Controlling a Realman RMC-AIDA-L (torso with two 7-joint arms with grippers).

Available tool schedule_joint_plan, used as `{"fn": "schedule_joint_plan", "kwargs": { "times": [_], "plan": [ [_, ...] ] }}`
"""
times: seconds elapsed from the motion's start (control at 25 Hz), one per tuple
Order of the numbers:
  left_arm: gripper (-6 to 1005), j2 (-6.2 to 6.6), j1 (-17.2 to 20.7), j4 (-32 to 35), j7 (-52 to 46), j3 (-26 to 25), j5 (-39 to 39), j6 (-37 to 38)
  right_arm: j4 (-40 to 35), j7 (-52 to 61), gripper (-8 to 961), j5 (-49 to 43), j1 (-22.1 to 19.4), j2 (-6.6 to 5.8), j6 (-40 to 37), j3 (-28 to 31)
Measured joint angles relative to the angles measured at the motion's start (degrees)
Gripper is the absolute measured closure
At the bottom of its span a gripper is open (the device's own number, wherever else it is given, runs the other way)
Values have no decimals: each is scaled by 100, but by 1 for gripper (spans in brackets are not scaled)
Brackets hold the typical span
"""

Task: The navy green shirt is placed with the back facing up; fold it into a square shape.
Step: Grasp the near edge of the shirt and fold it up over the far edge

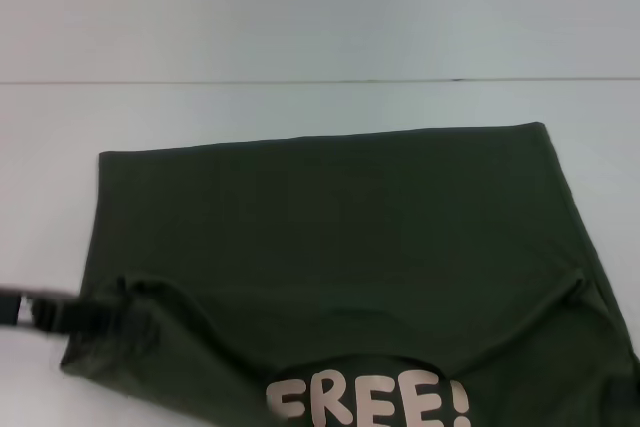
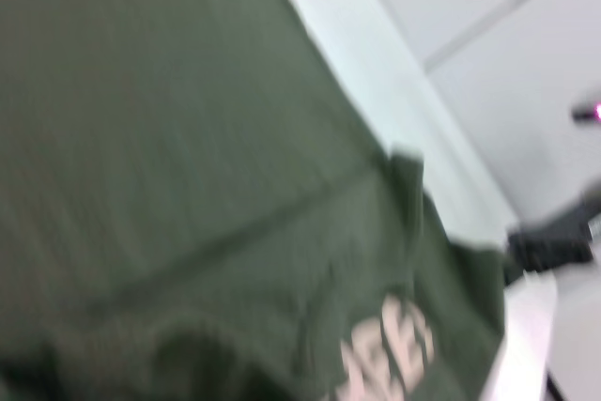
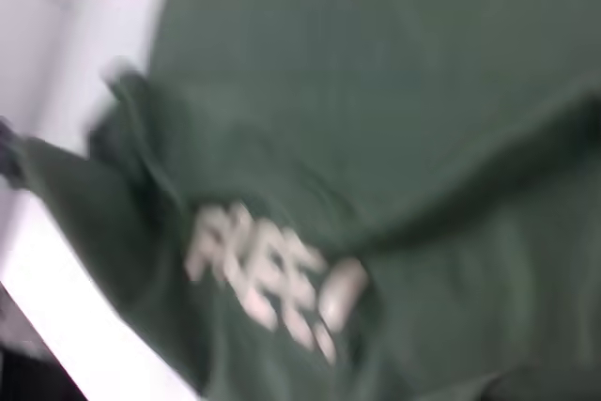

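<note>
The navy green shirt (image 1: 330, 217) lies spread on the white table (image 1: 300, 107), its far part flat and plain. Its near edge is lifted and turned over, showing cream "FREE!" lettering (image 1: 368, 399). My left gripper (image 1: 55, 313) is at the shirt's near left corner, shut on the cloth, which is bunched up there. My right gripper (image 1: 626, 394) is a dark shape at the near right corner, shut on the cloth. The left wrist view shows the shirt (image 2: 188, 157) with the right gripper (image 2: 552, 239) at its corner. The right wrist view shows the lettering (image 3: 268, 274) on the raised fold.
The table's far edge (image 1: 320, 80) runs behind the shirt, with a pale wall beyond. Bare white table shows to the left of the shirt (image 1: 45, 207) and behind it.
</note>
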Motion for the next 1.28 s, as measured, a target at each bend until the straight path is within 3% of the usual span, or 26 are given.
{"fn": "schedule_joint_plan", "kwargs": {
  "times": [0.08,0.28,0.44,0.56,0.88,1.16,1.28],
  "plan": [
    [965,2,-39,-7,-146,-261,-155,-148,316,-6,916,484,-27,-153,1,388],
    [965,-31,-48,-22,-434,-605,-799,-924,721,45,916,1041,-39,-317,312,904],
    [965,-91,-52,-186,-370,-607,-1304,-1563,1082,92,916,1576,18,-357,958,1127],
    [965,-226,-113,-311,-166,-606,-1633,-2078,1226,37,915,1937,100,-230,1524,1139],
    [965,-675,-165,-344,374,-547,-2451,-3200,1337,-535,915,2961,265,279,2587,1119],
    [966,-985,-172,-392,778,-549,-3019,-3941,1351,-1798,915,3869,330,725,3563,1115],
    [966,-1095,-192,-455,981,-548,-3168,-4219,1381,-2291,915,4028,437,842,3988,1111]
  ]
}}
